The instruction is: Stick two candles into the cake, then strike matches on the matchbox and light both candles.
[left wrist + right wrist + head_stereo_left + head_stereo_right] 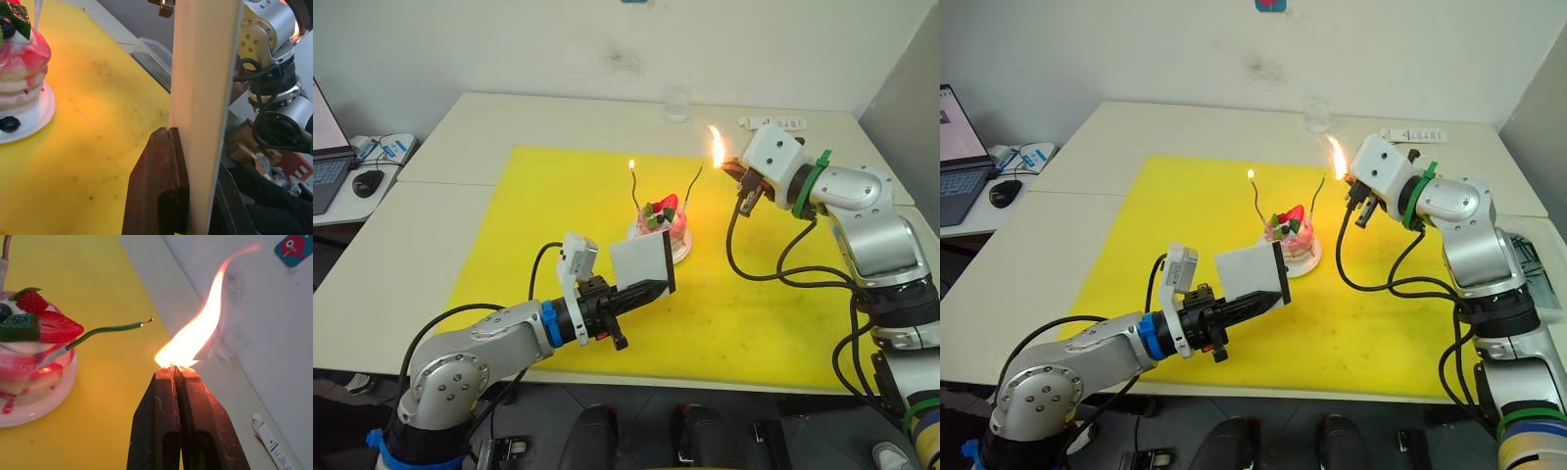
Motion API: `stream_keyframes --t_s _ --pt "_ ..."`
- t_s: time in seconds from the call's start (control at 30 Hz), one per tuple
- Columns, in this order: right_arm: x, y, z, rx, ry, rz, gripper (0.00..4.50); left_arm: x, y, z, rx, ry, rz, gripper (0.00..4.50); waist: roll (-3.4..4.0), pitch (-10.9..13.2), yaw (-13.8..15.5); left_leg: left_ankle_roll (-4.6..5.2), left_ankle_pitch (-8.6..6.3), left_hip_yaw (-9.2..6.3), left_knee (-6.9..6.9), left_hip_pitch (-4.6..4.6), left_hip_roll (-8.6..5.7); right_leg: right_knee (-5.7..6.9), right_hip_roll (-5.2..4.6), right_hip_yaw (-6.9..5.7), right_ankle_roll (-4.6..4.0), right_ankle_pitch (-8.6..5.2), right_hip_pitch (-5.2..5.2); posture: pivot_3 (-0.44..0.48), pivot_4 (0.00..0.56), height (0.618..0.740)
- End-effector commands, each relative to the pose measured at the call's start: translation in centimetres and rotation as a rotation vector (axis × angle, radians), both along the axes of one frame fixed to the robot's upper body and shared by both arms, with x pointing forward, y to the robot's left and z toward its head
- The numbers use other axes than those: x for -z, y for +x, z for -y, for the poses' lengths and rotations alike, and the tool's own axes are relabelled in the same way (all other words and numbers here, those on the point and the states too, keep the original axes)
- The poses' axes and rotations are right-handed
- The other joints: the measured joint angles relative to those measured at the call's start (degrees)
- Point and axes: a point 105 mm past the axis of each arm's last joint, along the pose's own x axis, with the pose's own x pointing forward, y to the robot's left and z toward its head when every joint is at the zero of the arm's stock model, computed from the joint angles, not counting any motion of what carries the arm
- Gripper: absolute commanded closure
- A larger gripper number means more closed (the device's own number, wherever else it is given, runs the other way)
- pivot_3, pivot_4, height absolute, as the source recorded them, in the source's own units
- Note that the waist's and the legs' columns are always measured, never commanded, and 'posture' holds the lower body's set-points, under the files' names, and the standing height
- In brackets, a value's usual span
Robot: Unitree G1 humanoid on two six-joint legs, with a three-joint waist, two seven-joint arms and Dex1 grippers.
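Plainly, no print reads on the matchbox (642, 264) pinched by left jaws; right jaws clamp a flaming match (172, 365).

Head pair overhead; wrist views close, sharing cake (34, 357).

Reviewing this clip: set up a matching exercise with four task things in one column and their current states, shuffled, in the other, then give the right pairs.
Things:
1. candle on the robot's left
2. candle on the robot's right
3. matchbox
4. match

States:
A. clamped in the left gripper, above the yellow mat
B. stuck in the cake, tip not lit
C. burning with a tall flame in the right gripper
D. stuck in the cake, small flame on top

Pairs: 1-D, 2-B, 3-A, 4-C
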Motion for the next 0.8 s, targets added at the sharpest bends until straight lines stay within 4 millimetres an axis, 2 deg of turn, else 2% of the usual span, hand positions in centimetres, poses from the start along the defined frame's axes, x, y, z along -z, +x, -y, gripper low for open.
stream_keyframes --t_s 0.03,0.37,0.8 --pt "-1.7 -0.1 -0.4 -0.012 -0.001 0.073 4.48 -1.0 -0.4 0.4 0.023 -0.022 0.051 4.50 0.00 0.00 0.00 0.00 0.00 0.00 0.00 0.00 0.00 0.00 0.00 0.00 0.00 0.00 0.00 0.000 0.150 0.740" --pt "-1.8 -0.5 -1.7 -0.061 -0.001 0.076 4.48 -1.4 -0.2 0.7 0.030 -0.040 0.049 4.50 0.00 0.00 -0.01 0.00 0.00 0.00 0.00 0.00 0.00 0.02 0.01 0.00 0.00 0.00 0.00 0.000 0.150 0.740" --pt "-2.3 -0.9 -2.1 -0.079 -0.001 0.087 4.48 -1.3 -0.2 0.9 0.035 -0.043 0.049 4.50 0.00 0.00 -0.01 0.00 0.00 -0.01 0.00 0.00 0.01 0.01 0.01 0.00 0.00 0.00 0.00 0.000 0.150 0.740"
